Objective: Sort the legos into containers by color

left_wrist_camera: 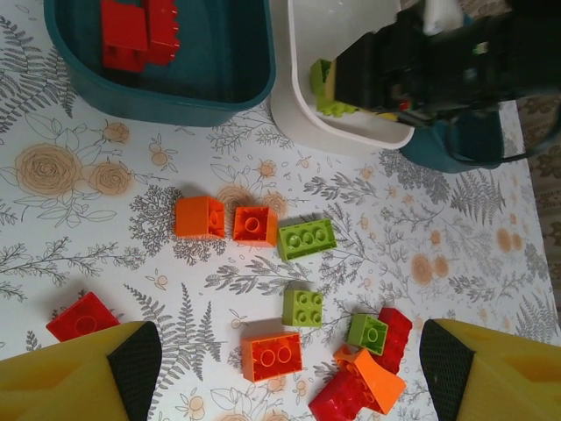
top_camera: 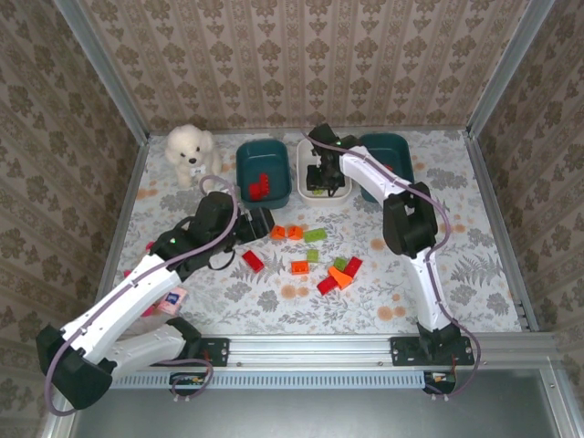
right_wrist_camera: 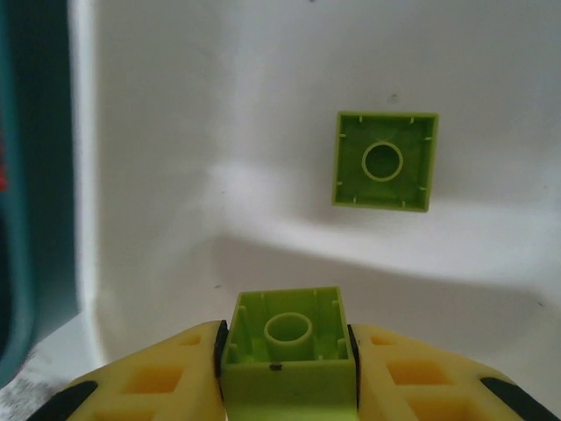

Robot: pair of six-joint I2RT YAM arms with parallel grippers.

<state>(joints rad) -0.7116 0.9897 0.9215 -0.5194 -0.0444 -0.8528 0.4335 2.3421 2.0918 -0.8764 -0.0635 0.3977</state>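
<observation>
Two right fingers [right_wrist_camera: 153, 379] are clamped on a lime green lego [right_wrist_camera: 287, 349] over the white tub [right_wrist_camera: 158, 132]. Left fingers [left_wrist_camera: 70, 379] stand wide apart above loose legos [left_wrist_camera: 254, 224], touching nothing.

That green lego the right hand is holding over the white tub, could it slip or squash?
Probably stiff: the green lego shows square edges clamped in the right hand. Likely light: its underside looks hollow. Smooth plastic could slip, though flat sides help.

White tub [right_wrist_camera: 175, 175], lime brick [right_wrist_camera: 285, 346], grey-floral table [left_wrist_camera: 421, 228]
</observation>
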